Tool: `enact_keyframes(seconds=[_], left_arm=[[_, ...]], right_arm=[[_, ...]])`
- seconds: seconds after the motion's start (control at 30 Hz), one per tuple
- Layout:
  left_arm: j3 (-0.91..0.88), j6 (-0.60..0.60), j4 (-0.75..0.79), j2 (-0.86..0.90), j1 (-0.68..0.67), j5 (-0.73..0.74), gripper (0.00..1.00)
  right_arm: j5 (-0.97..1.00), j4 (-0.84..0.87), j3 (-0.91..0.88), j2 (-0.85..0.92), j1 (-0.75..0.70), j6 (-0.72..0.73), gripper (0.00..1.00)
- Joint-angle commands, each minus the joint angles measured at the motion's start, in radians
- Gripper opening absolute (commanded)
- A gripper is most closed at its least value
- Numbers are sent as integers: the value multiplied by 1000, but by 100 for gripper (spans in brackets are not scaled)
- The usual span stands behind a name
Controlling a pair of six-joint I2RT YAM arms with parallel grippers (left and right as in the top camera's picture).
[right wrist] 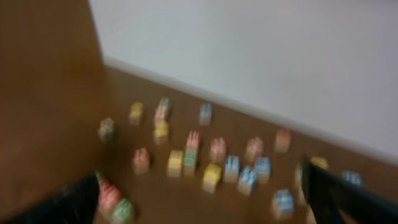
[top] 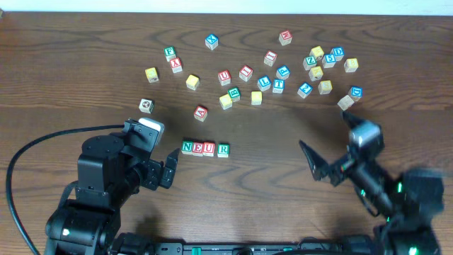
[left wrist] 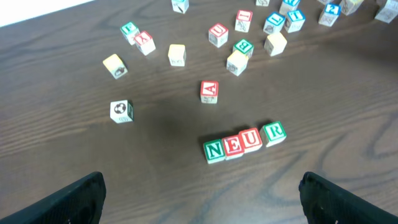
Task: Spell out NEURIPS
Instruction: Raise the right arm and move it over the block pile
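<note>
— Where does your word stand?

— You have four letters down. The left wrist view reads them sharply: green N cube (left wrist: 214,150), red E cube (left wrist: 234,147), red U cube (left wrist: 250,140) and green R cube (left wrist: 273,132), in a row on the near part of the table (left wrist: 62,149), the R turned slightly askew. The overhead view alone shows that row lying just beside your left arm.

— And the claws?

— Your left claw (left wrist: 202,186) is spread wide with nothing between its fingers. Your right claw (right wrist: 199,171) gapes empty too.

— I, P, S?

— I can't tell which of the loose cubes (top: 278,85) farther back bear them. The right wrist view is too blurred to read letters, though it shows the most of the white wall (right wrist: 249,56). A red A cube (left wrist: 209,91) sits alone between row and scatter.
</note>
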Motion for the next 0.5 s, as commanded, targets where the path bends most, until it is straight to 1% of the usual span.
enact_keyframes(seconds=[0.0,0.1,0.2,0.27,0.37,0.47], left_arm=[[18,6,0,-3,5,5,98],[18,6,-3,-3,5,5,98],[18,6,-3,-3,5,5,97],[18,6,-3,-3,5,5,98],[18,6,-3,-3,5,5,98],[18,6,-3,-3,5,5,97]], right_arm=[[-93,-132,215,212,-3,-42,99],[-103,-333,437,398,15,-106,99],[-100,-574,676,573,56,-210,99],[-100,-681,801,667,85,-225,99],[-98,-698,867,750,104,-214,99],[-142,-617,882,817,106,-172,99]])
